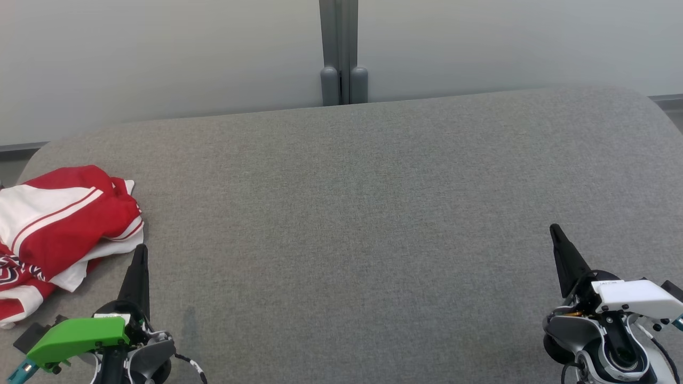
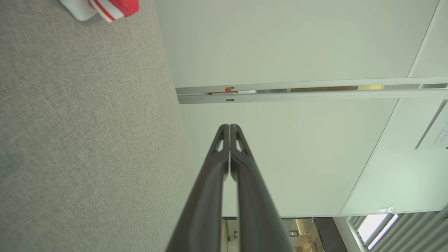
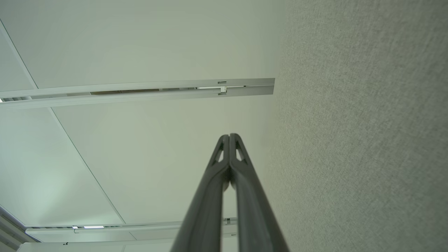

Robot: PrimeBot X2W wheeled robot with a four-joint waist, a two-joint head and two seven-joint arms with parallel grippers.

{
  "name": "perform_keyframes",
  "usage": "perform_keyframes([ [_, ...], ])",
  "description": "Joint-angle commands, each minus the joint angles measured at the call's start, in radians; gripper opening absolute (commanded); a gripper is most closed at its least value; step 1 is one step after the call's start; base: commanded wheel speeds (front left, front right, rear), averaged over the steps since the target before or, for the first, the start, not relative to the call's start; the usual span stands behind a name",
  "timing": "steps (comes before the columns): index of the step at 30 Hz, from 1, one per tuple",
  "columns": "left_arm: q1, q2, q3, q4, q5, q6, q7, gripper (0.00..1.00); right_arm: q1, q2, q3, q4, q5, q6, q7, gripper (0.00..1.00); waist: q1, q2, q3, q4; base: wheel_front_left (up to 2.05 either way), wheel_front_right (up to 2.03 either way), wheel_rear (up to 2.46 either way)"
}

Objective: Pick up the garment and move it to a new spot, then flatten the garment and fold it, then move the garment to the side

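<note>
Nearest, the left tool [image 1: 141,253] and the right tool [image 1: 556,232] are seen clenched tight, with nothing held. Just beyond the left tool's tip, the crumpled red-and-white garment [image 1: 58,224] is heaped near the left edge of the grey desk [image 1: 347,213], loose and in no container. If only one layer were pinched, the heap could be dragged off that edge.

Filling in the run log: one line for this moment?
garment: crumpled, far left | left gripper: shut, empty | right gripper: shut, empty
</note>
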Motion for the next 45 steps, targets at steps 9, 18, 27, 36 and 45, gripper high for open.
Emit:
perform_keyframes([
  [9,-0.011,0.002,0.001,0.001,0.006,-0.002,0.002,0.0,-0.006,-0.001,0.0,0.001,-0.003,0.001,0.0,0.0,0.0,0.0,0.0,0.0,0.0,0.0,0.0],
  [18,-0.011,0.002,0.001,0.001,0.006,-0.002,0.002,0.0,-0.006,-0.001,0.0,0.001,-0.003,0.001,0.0,0.0,0.0,0.0,0.0,0.0,0.0,0.0,0.0],
  [27,-0.008,-0.001,-0.031,0.002,0.012,0.0,-0.028,1.0,0.009,-0.002,0.009,-0.005,-0.027,0.0,-0.028,1.0,0.0,0.0,0.0,0.0,0.0,0.0,0.0],
  [36,-0.033,0.018,-0.066,-0.016,0.148,0.0,-0.077,1.0,0.003,-0.029,0.038,-0.03,-0.198,0.0,-0.076,1.0,0.0,0.0,-0.001,0.001,0.0,0.0,0.0],
  [45,-0.035,0.015,-0.08,-0.049,0.332,0.0,-0.115,1.0,0.009,-0.032,0.055,-0.06,-0.401,0.0,-0.114,1.0,0.0,0.0,-0.001,0.001,0.0,0.0,0.0],
])
